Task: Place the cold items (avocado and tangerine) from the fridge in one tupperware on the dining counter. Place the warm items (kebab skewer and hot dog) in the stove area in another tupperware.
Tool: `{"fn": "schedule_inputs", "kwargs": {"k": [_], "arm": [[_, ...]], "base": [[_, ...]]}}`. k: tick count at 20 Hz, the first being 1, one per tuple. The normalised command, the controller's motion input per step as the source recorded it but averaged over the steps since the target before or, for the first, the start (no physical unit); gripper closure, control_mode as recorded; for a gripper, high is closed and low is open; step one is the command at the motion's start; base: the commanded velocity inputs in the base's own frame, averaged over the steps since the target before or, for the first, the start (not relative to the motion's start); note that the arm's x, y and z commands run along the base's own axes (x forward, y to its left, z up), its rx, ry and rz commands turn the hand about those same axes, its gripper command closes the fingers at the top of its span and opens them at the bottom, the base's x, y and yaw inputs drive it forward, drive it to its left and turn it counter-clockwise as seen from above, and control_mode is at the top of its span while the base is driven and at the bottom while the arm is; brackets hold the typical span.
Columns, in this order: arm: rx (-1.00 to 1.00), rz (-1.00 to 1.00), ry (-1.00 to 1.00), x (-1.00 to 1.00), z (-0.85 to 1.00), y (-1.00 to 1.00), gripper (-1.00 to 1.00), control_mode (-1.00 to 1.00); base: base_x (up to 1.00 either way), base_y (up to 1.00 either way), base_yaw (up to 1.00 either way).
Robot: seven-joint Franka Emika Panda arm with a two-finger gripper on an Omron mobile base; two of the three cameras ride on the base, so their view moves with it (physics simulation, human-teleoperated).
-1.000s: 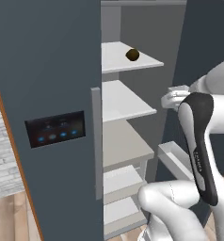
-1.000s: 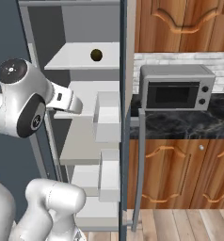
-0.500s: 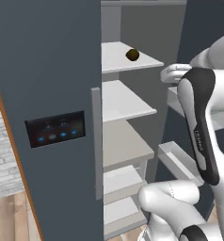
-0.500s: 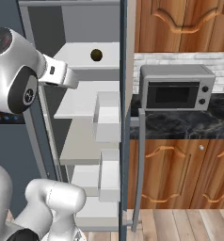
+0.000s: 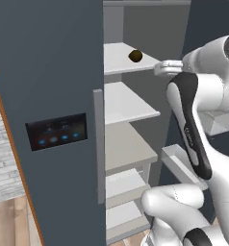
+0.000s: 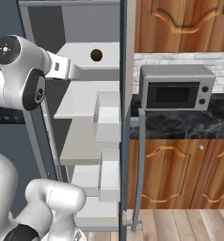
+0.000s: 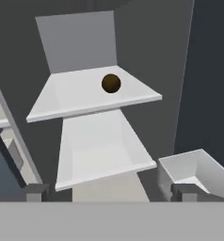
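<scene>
A dark brown, round avocado lies alone on the top white shelf of the open fridge, near that shelf's right side. My gripper is open, with its two dark fingertips spread wide and nothing between them. It hangs in front of the fridge at about shelf height, well short of the avocado. The white hand points into the fridge interior. The tangerine, kebab skewer, hot dog and tupperware are out of view.
Lower white shelves sit under the top one. A white door bin juts out at the right of the hand. The shut fridge door with a control panel stands on the left. A microwave rests on the dark counter beside wooden cabinets.
The arm has lifted the hand from the middle shelf level up to the top shelf level. The gripper has stayed open and the avocado has not moved.
</scene>
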Motion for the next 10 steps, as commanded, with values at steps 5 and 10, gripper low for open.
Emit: {"fn": "schedule_inputs", "kwargs": {"k": [5,10], "arm": [[-0.07,0.0,0.04,0.64,0.35,0.0,-1.0,-1.0],[-0.09,0.0,0.2,0.64,-0.03,-0.03,-1.0,-1.0]], "base": [[0.0,0.0,0.0],[0.0,0.0,0.0]]}}
